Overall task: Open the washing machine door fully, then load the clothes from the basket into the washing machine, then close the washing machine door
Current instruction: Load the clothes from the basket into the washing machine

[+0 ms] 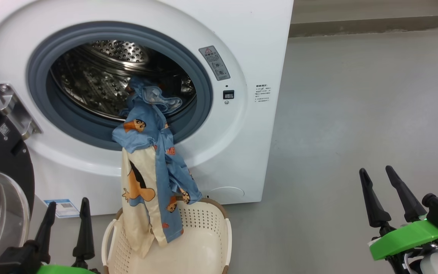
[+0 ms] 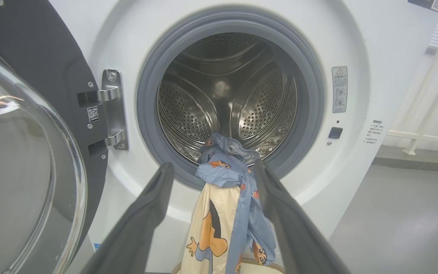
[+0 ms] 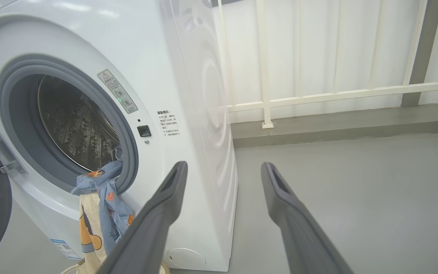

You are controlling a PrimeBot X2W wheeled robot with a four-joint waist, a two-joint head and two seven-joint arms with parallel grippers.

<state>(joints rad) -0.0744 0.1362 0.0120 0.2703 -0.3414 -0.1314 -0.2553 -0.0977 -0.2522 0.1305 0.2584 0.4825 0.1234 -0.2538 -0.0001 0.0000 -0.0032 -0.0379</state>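
The big white front-loading washing machine (image 1: 257, 57) was recorded with its round black-rimmed glass door (image 1: 2, 152) swung open at left. The light blue and cream printed clothes (image 1: 146, 160) were draped from the steel drum over the grey-blue gasket, hanging into the cream perforated plastic basket (image 1: 203, 236) in front. In the near corners, the left gripper (image 1: 69, 203) and the right gripper (image 1: 375, 170) were noted parted and empty.

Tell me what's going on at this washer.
The washing machine has its door swung open. The clothes hang half loaded: their top lies in the mouth of the drum, the rest droops into the basket. The left gripper and right gripper are open, holding nothing.
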